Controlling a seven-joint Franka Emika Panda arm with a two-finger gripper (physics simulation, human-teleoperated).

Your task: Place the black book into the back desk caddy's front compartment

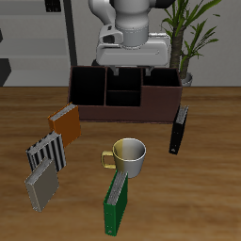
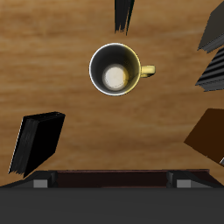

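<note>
Orange book (image 1: 66, 121): lay off one end of the caddy.
Mug (image 1: 130, 156): upright, mid-table.
Back desk caddy (image 1: 126, 95): along the table's back edge; front compartment (image 1: 122, 97) empty.
Gripper (image 1: 130, 68): above the caddy; fingers open.
Black book (image 1: 178, 130): on edge beside the caddy's other end, long axis running front-to-back.

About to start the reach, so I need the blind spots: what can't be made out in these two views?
- Gripper: not a blind spot; exterior view, above the caddy. It is open.
- Front compartment: exterior view, its floor is lost in black.
- Black book: whole in the exterior view; the wrist view shows it too dark for detail.
- Green book: wrist view crops it.
</note>
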